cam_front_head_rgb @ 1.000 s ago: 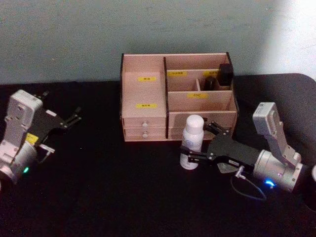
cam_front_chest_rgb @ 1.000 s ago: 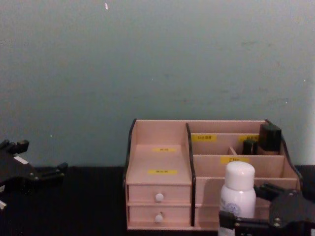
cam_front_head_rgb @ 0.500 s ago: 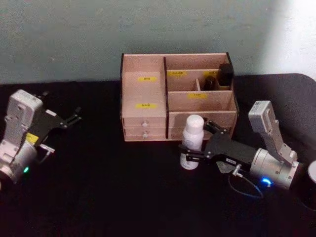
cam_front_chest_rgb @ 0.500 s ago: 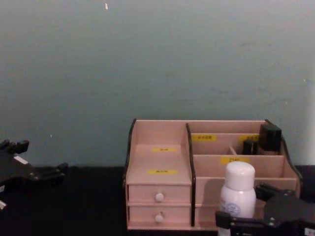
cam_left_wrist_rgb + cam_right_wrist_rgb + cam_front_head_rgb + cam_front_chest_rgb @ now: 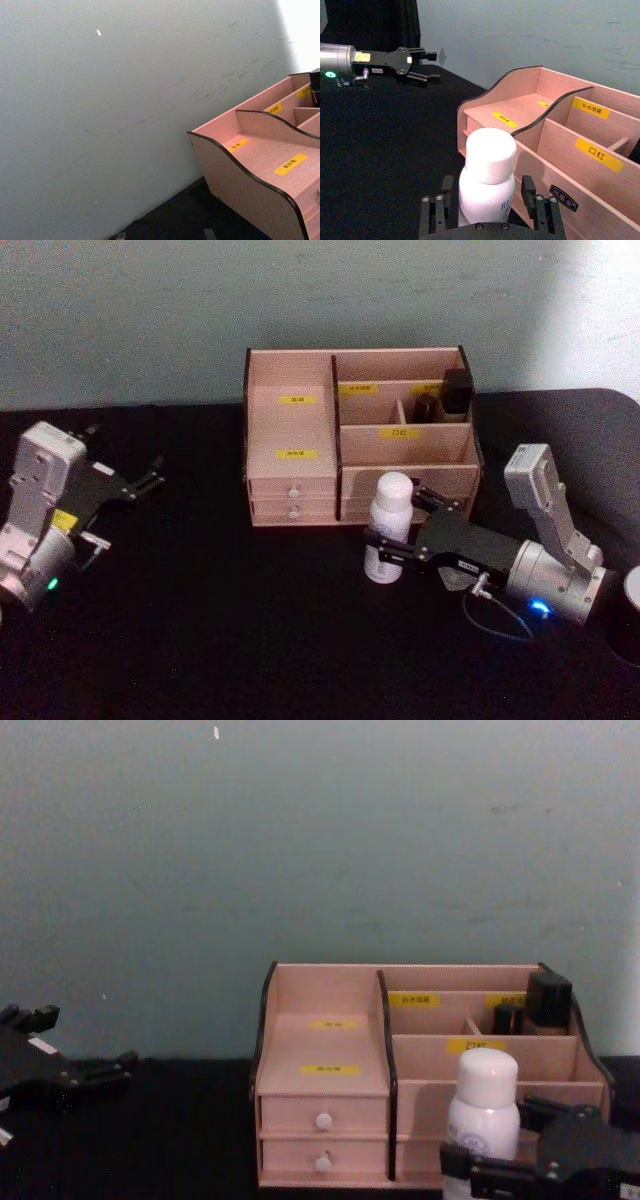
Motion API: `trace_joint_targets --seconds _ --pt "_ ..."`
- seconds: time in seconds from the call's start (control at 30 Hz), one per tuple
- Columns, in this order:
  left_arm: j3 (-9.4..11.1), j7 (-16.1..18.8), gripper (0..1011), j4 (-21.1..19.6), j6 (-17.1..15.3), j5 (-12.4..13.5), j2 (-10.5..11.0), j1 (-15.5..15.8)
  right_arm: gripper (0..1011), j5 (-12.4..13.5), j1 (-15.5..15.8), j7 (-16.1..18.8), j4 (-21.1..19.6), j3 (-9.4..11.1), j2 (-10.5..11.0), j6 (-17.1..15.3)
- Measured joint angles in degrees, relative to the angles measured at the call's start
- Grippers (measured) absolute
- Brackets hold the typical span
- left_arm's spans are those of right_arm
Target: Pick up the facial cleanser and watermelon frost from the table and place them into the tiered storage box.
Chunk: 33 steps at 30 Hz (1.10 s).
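Both right gripper point(image 5: 395, 528) jaws straddle the tall white cylindrical facial cleanser bottle point(image 5: 486, 175), unclamped: we get slim side gaps from right wrist view, not head view. Left gripper point(image 5: 152, 478) parked left, spread.

Right hand point(image 5: 397, 528) around facial cleanser point(image 5: 392, 512)

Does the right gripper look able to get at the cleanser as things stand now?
Probably yes. The right gripper is open around the cleanser, its fingers on both sides of the body, with nothing between. The box stands just behind but does not block the approach.
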State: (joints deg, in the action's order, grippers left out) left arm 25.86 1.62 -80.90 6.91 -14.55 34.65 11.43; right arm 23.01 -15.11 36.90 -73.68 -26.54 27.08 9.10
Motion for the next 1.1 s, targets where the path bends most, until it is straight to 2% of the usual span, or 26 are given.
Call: trace_joint_targets --seconds 0.07,0.1,0.13,0.3,0.37,0.97,1.1 --pt "0.00 0.00 1001 0.00 0.00 0.00 0.00 0.00 816 0.01 0.01 0.00 -0.01 0.00 0.01 0.00" --pt "0.00 0.00 1001 0.00 0.00 0.00 0.00 0.00 816 0.01 0.01 0.00 -0.01 0.00 0.02 0.00" --pt "0.00 0.00 1001 0.00 0.00 0.00 0.00 0.00 761 0.02 0.02 0.00 -0.03 0.00 0.02 0.00" --pt "0.00 0.00 1001 0.00 0.00 0.00 0.00 0.00 615 0.02 0.04 0.00 -0.05 0.00 0.04 0.00" --pt "0.00 0.00 1001 0.00 0.00 0.00 0.00 0.00 590 0.02 0.05 0.00 -0.07 0.00 0.04 0.01" --pt "0.00 0.00 1001 0.00 0.00 0.00 0.00 0.00 589 0.02 0.06 0.00 -0.09 0.00 0.04 0.00" --pt "0.00 0.00 1001 0.00 0.00 0.00 0.00 0.00 590 0.44 0.10 1.03 -0.38 0.01 0.30 -0.02"
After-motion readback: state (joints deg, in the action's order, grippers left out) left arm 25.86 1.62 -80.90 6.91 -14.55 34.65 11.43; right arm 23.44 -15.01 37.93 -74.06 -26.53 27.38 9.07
